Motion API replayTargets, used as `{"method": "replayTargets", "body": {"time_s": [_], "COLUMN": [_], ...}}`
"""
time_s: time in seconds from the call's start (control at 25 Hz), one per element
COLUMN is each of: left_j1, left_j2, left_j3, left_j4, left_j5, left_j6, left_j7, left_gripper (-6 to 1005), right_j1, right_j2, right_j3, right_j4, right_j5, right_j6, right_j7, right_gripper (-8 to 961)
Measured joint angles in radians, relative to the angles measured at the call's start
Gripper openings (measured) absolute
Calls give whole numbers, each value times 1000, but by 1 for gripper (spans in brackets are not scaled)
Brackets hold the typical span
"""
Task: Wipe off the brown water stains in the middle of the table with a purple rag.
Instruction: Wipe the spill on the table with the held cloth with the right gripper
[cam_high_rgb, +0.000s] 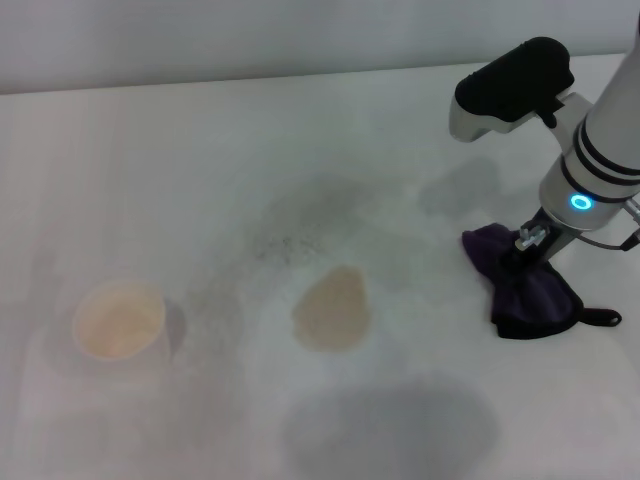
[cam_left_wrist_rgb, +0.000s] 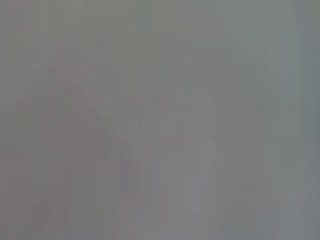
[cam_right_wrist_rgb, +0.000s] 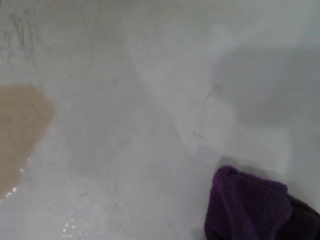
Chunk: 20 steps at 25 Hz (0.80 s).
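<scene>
— Purple cloth first: where does it lie?

— The purple rag (cam_high_rgb: 530, 285) lies bunched on the table (cam_high_rgb: 200, 170), at the robot's right side, well apart from the stain. Black edging shows along its near side, and a small black loop (cam_high_rgb: 605, 318) sticks out at its right corner.

— And the tool?

— The right gripper (cam_high_rgb: 530, 245) stands directly on top of the rag, its arm coming down from the upper right with a blue ring lit on the wrist. Its tip sits in the folds of the cloth; whether the fingers are apart, together or clamped on the rag, I cannot tell. The right wrist view shows none of them, only the rag (cam_right_wrist_rgb: 250, 207) at one corner.

— The stain?

— The brown water stains (cam_high_rgb: 333, 310) form one tan, roundish wet patch near the middle of the table, left of the rag. The right wrist view catches its edge (cam_right_wrist_rgb: 20, 130), apart from the cloth.

— Anything else on the surface?

— A paper cup (cam_high_rgb: 120, 320) stands upright on the left, well clear of the stain. Grey speckled smudges (cam_high_rgb: 300, 225) lie beyond the patch.

— The left arm?

— Not seen. Its wrist view shows only a flat grey blur.
</scene>
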<state>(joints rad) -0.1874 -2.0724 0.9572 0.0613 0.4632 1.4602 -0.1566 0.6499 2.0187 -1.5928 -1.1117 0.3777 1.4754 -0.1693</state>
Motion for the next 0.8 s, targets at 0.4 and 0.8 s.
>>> {"method": "replayTargets", "body": {"time_s": [0.4,0.8], "left_j1": [1,16], "left_j2": [0,-3], "left_j3": [5,6], "left_j4": [0,-4], "left_j5": [2,2], "left_j6": [7,7], "left_j7": [0,0], "left_gripper": [892,891], "right_j1": [21,128], "right_j2": [4,9], "right_j3": [-74,-297], "right_j4": [-5,-14], "right_j5": [166,324], "right_j6": [-50,-139], "right_j7": [-73,-79], "right_gripper": [107,105]}}
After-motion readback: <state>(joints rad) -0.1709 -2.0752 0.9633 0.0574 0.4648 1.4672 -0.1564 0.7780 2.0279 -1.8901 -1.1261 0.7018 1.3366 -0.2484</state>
